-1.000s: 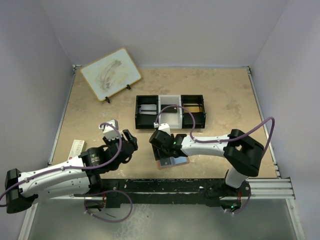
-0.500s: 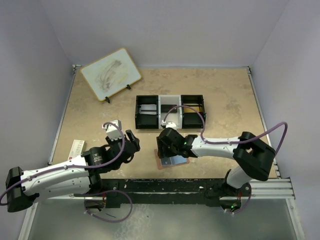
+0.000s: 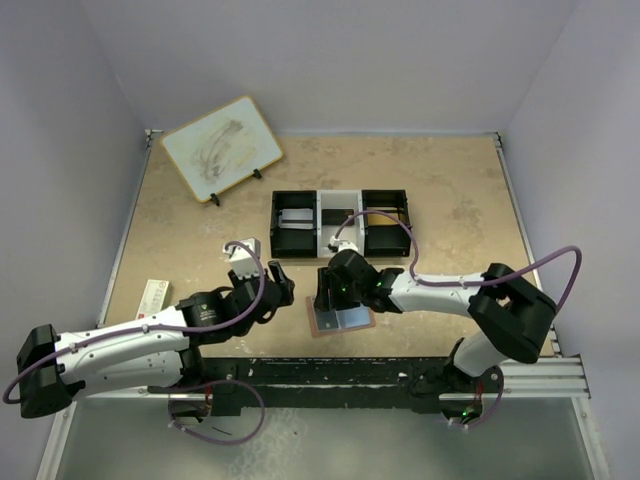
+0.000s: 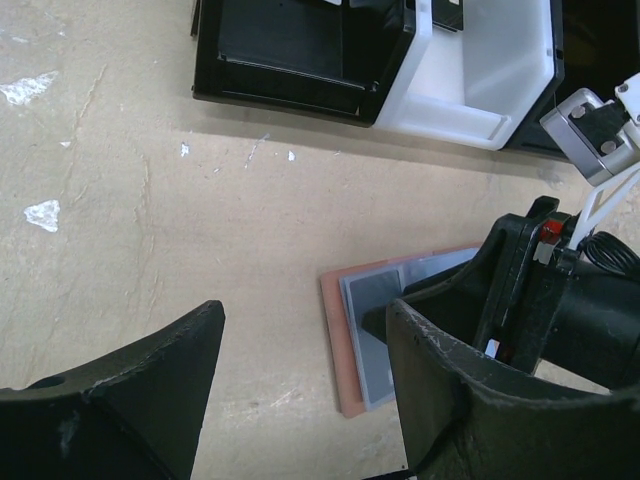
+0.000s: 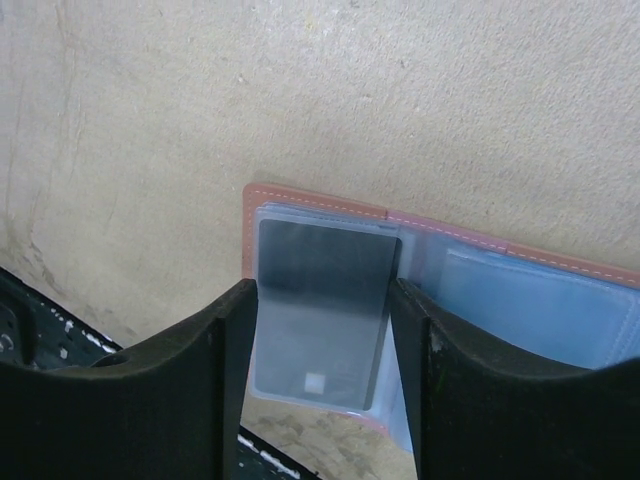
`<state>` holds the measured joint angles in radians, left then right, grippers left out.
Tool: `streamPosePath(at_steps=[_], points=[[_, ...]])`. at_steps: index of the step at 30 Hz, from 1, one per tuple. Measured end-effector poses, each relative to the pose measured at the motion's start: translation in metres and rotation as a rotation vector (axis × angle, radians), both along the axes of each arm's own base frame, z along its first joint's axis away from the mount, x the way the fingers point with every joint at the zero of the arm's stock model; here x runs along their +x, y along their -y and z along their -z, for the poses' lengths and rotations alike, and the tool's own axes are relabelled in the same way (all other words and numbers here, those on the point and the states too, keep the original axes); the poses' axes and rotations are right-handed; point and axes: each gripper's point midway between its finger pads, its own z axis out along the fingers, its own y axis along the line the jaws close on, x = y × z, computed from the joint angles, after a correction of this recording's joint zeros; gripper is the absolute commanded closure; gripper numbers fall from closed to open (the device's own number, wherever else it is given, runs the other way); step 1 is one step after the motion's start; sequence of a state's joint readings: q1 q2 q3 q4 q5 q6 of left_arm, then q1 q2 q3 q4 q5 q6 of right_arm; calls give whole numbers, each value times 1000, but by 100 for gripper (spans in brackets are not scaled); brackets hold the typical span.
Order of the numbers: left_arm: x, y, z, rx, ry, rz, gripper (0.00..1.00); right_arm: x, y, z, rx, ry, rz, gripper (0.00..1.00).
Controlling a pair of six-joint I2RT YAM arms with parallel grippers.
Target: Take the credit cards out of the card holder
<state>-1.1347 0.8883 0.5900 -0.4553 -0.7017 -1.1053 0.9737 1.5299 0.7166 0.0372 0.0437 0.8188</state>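
Nearest, the card holder lies open on the counter. Over it the right claw stands open astride a dark credit card, probably to pinch it out. Left of the card holder the left claw hangs wide and empty. Beyond the card holder stands a tray.

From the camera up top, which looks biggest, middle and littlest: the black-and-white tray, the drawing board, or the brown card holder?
1. tray, looks biggest
2. board, fairly close behind; it leans, so not certain
3. card holder, clearly littlest
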Motion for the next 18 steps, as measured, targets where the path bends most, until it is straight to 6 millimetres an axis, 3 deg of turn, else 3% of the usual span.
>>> streamPosePath(at_steps=[3, 5, 7, 11, 18], points=[[-1, 2, 2, 0, -6, 8, 36, 2, -2, 0, 6, 3, 2, 42], [-1, 3, 3, -3, -8, 13, 36, 3, -2, 0, 4, 7, 6, 31], [-1, 4, 5, -3, -10, 15, 36, 3, -4, -1, 3, 9, 3, 28], [-2, 3, 6, -1, -11, 15, 36, 4, -8, -1, -56, 30, 1, 28], [-2, 3, 5, -3, -11, 13, 36, 5, -7, 5, -199, 59, 16, 41]])
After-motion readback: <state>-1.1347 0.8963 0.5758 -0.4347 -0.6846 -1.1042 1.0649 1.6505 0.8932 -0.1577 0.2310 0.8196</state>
